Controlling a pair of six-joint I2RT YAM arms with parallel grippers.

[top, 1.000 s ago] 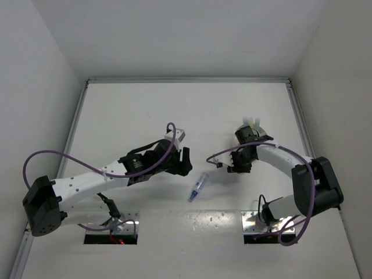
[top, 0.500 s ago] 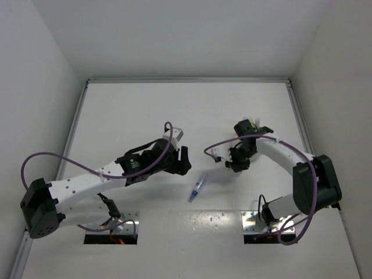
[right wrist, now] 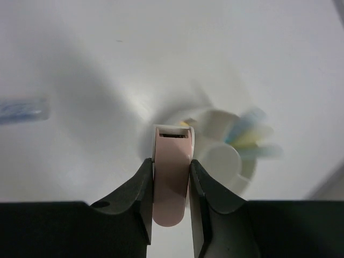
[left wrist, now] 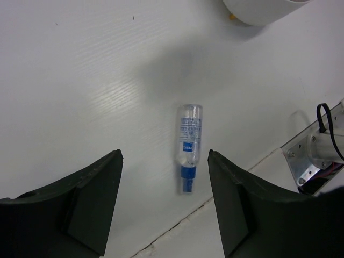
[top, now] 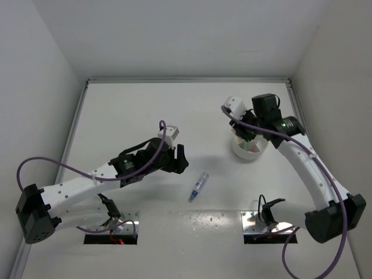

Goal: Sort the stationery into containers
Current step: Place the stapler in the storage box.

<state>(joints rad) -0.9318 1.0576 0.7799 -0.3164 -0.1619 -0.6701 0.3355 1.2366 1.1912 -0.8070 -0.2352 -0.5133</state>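
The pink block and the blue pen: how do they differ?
The pink block is clamped in the right tool, above the white bowl; the blue pen lies loose on the table, ungripped. The pink block is opaque; the blue pen has a clear barrel and blue tip. Both are small stationery, neither in the bowl yet.

A pink eraser block [right wrist: 171, 185] is recorded between the black fingers [right wrist: 123, 215] of the right gripper [right wrist: 171, 161], with a dark slot at its far end. Beyond the fingertips, the white bowl [right wrist: 221, 161] is noted, with blurred yellow, pale green and light blue stationery [right wrist: 248, 135] in it. Ahead of the left gripper [left wrist: 164, 156], whose fingers [left wrist: 80, 204] are dark grey-black, a pen [left wrist: 188, 148] is logged: clear barrel, blue printed label, blue cap at the nearer end. The table [left wrist: 80, 80] is white, faintly streaked
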